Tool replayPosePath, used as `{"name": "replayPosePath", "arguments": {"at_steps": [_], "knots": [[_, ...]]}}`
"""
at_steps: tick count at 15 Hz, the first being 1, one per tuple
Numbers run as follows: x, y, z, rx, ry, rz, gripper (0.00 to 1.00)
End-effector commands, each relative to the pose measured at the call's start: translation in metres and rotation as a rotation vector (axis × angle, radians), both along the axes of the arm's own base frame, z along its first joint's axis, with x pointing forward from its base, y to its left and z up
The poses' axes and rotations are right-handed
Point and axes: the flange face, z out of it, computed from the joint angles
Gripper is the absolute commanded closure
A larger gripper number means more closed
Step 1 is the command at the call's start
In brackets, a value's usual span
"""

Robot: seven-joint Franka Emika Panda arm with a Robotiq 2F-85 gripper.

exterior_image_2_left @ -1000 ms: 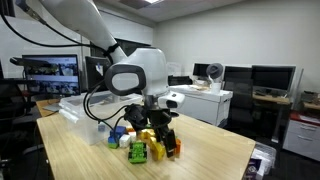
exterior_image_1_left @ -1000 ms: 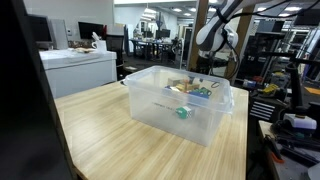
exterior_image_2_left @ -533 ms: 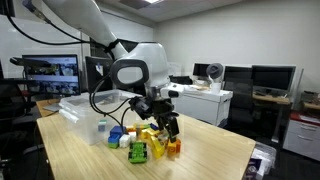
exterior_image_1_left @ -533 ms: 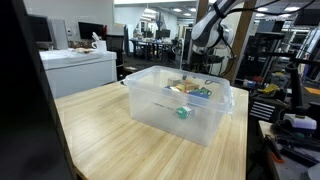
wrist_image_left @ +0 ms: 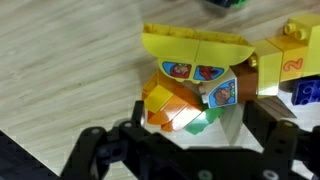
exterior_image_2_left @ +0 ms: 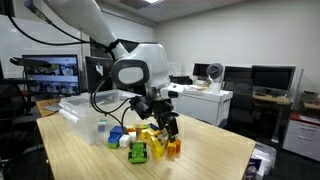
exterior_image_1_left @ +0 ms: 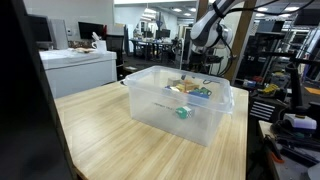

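**Exterior view, bin side.** A clear bin (exterior_image_1_left: 170,108) is set on a wooden table (exterior_image_1_left: 100,130). The arm (exterior_image_1_left: 212,25) is seen behind its far wall. Coloured toy blocks (exterior_image_1_left: 188,90) are visible through the clear plastic. Whether they lie inside or behind the bin cannot be told here. The gripper is in view, and no writing can be read.

**Exterior view, arm side.** The gripper (exterior_image_2_left: 160,126) is held pointing down, just above a pile of toy blocks (exterior_image_2_left: 152,138) on the table (exterior_image_2_left: 70,160). A green toy car (exterior_image_2_left: 138,152) is placed at the near edge of the pile. The bin (exterior_image_2_left: 75,108) stands beside the pile, toward the arm's base. No lettering on the arm (exterior_image_2_left: 85,20) can be made out.

**Wrist view.** The two dark fingers (wrist_image_left: 100,150) are spread wide, so the gripper (wrist_image_left: 190,140) is released and nothing is grasped. An orange block (wrist_image_left: 165,108) and a green piece (wrist_image_left: 200,126) lie in the gap between them. A yellow piece (wrist_image_left: 195,48) is located just beyond. Stickers (wrist_image_left: 195,72) with small cartoon figures are carried on it, with no legible words. An orange-yellow block (wrist_image_left: 290,60) bears a printed squiggle. A blue block (wrist_image_left: 305,92) lies at the edge.
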Motion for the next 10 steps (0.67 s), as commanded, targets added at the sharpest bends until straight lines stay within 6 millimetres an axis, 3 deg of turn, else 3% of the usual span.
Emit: {"name": "replayPosePath", "arguments": {"at_steps": [1,10], "knots": [[-0.007,0.007,-0.007,0.025,0.022,-0.032,0.0],[-0.03,0.014,-0.034,0.031,0.106,-0.105,0.0]]}}
